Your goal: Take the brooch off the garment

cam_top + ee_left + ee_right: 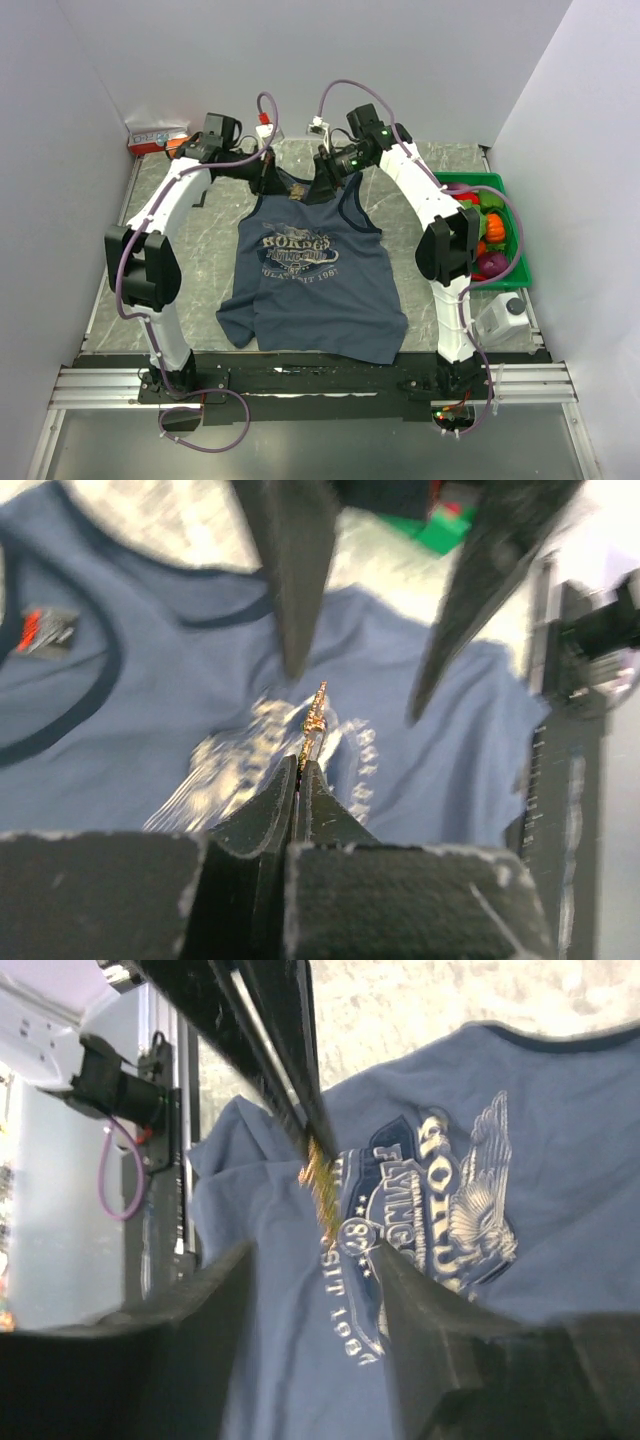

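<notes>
The navy tank top lies flat on the table, print up. My left gripper and right gripper hang close together over its neckline. In the left wrist view the left gripper is shut on the thin gold brooch, which sticks out past its tips above the garment. In the right wrist view the brooch hangs from the left gripper's fingers, just beyond my open right gripper, over the garment. The brooch is a small gold spot between the grippers in the top view.
A green bin with colourful toys stands at the right edge. A red and white box sits at the back left. A white object is by the right arm's base. A black rail runs along the near edge.
</notes>
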You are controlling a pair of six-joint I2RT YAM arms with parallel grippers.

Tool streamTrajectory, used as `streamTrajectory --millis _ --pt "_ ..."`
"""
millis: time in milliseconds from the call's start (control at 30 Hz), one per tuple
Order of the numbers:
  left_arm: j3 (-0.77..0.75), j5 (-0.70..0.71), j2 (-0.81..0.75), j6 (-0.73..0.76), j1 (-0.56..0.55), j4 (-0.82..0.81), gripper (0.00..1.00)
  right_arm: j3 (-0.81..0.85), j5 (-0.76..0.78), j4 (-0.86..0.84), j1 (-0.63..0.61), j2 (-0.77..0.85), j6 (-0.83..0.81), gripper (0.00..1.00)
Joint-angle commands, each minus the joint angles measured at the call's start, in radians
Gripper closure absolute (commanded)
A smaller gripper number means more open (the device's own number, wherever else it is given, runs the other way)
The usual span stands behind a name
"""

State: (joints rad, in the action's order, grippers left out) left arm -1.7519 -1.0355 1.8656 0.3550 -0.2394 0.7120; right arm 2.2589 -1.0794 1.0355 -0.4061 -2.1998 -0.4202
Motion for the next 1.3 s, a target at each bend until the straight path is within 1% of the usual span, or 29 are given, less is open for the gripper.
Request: streamTrajectory --millis 0,67,100,133,167,200,233,267,333,367,400,433,467,567,700,833,1000,1267 --pt "-0.055 0.148 -0.031 0.139 0.072 0.119 0.99 -0.054 0.062 -0.025 0.059 0.103 0.038 0.32" --pt "-0.049 0.234 -0.042 0.215 0.092 0.18 0.99 -0.085 0.062 -0.028 0.085 0.13 0.043 0.27" --pt "-0.034 0.283 -0.048 0.234 0.112 0.194 0.99 -0.093 0.061 -0.019 0.096 0.14 0.034 0.22" --pt "-0.028 0.38 -0.054 0.263 0.123 0.216 0.99 -0.099 0.062 -0.014 0.11 0.149 0.025 0.08" --pt "-0.021 0.429 -0.055 0.306 0.133 0.23 0.99 -0.117 0.078 -0.011 0.112 0.17 0.014 0.01" --pt "0.0 0.474 -0.06 0.327 0.156 0.242 0.99 -0.127 0.094 -0.009 0.11 0.181 0.011 0.0" --pt "0.012 0.577 -0.069 0.347 0.166 0.244 0.99 -0.148 0.111 -0.02 0.107 0.192 0.014 0.0" --pt "0.026 0.625 -0.074 0.383 0.178 0.241 0.99 -0.157 0.163 -0.028 0.104 0.21 0.026 0.0" --pt "0.081 0.748 -0.085 0.392 0.204 0.175 0.99 -0.17 0.235 -0.037 0.083 0.224 0.024 0.0" --pt "0.1 0.884 -0.082 0.374 0.212 0.141 0.99 -0.17 0.277 -0.037 0.072 0.235 0.009 0.0" --pt "0.101 0.934 -0.072 0.377 0.228 0.127 0.99 -0.17 0.324 -0.038 0.067 0.241 0.001 0.0" --pt "0.091 0.977 -0.033 0.375 0.235 0.127 0.99 -0.168 0.34 -0.038 0.061 0.242 -0.003 0.0" --pt "0.072 1.064 -0.007 0.369 0.236 0.135 0.99 -0.162 0.348 -0.041 0.055 0.245 -0.002 0.0" --pt "-0.012 1.178 0.099 0.339 0.262 0.126 0.99 -0.148 0.358 -0.046 0.047 0.245 0.003 0.0" --pt "-0.118 1.261 0.204 0.325 0.264 0.043 0.99 -0.142 0.358 -0.04 0.029 0.244 -0.005 0.0" --pt "-0.155 1.327 0.294 0.36 0.262 -0.071 0.99 -0.151 0.357 -0.034 0.023 0.249 -0.011 0.0" --pt "-0.211 1.325 0.357 0.371 0.262 -0.101 0.99 -0.162 0.368 -0.028 0.021 0.253 -0.025 0.0" --pt "-0.184 1.298 0.369 0.355 0.262 -0.124 0.99 -0.18 0.381 -0.02 0.01 0.258 -0.038 0.0"
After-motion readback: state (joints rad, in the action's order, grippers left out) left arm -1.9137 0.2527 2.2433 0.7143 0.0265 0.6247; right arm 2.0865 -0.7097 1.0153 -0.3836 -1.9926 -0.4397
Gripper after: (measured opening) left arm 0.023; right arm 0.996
